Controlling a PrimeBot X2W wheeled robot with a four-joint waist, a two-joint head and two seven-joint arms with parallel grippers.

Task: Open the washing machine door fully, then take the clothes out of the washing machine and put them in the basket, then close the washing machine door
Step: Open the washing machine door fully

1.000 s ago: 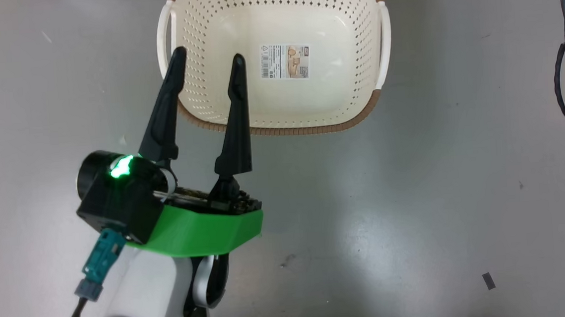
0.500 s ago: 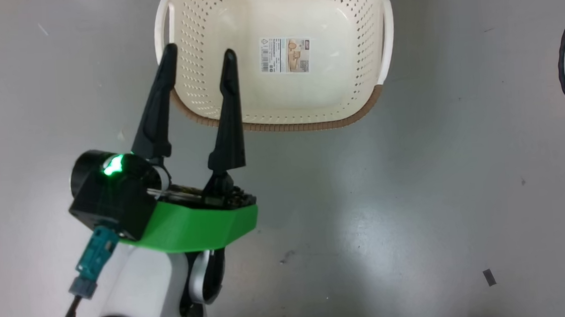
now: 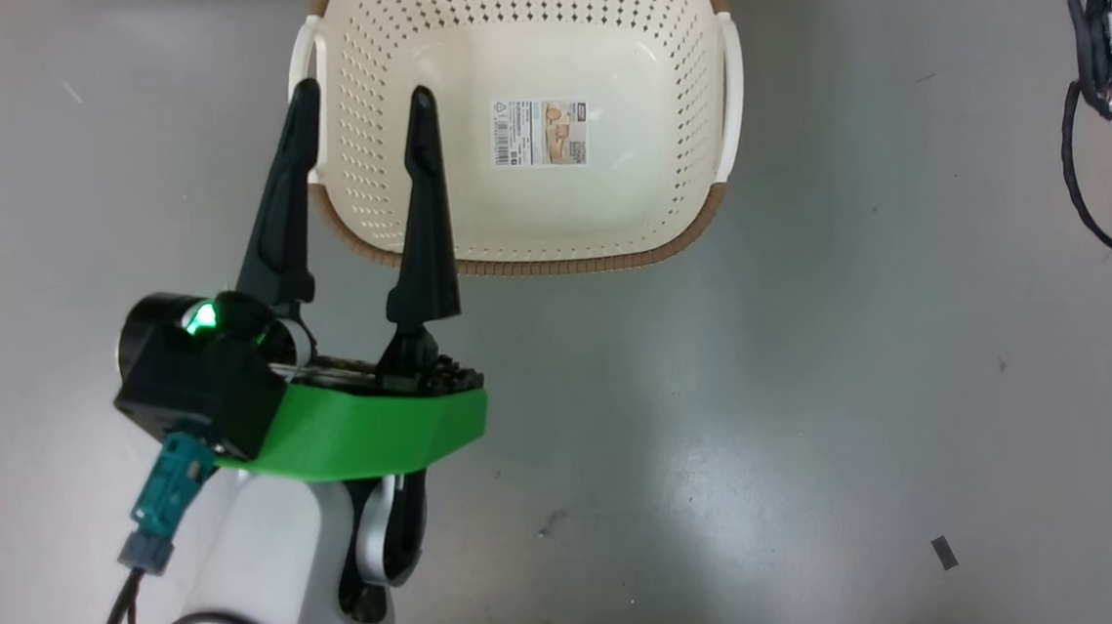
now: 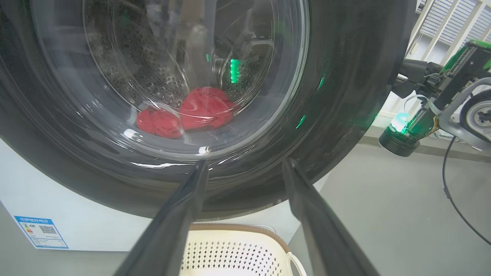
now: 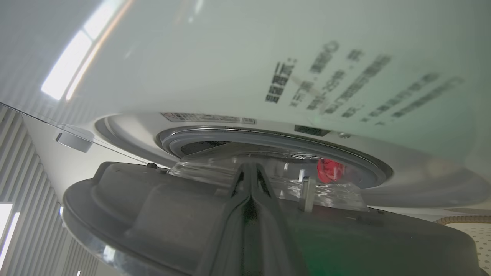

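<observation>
Since a second ago the whole head view has shifted leftward. The left gripper point(image 3: 362, 89), fingers apart, hangs over the 9 o'clock rim of the basket point(image 3: 552, 261). The right gripper point(image 5: 250, 170), fingers together, is at the washing machine door point(image 5: 153, 207). The clothes point(image 4: 203, 109) lie behind its glass.

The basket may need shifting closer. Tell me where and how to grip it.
Probably the basket's left handle, from above. It is a thin loop standing off the perforated wall, with a gap for one finger, and the open left gripper hangs right by it.
</observation>
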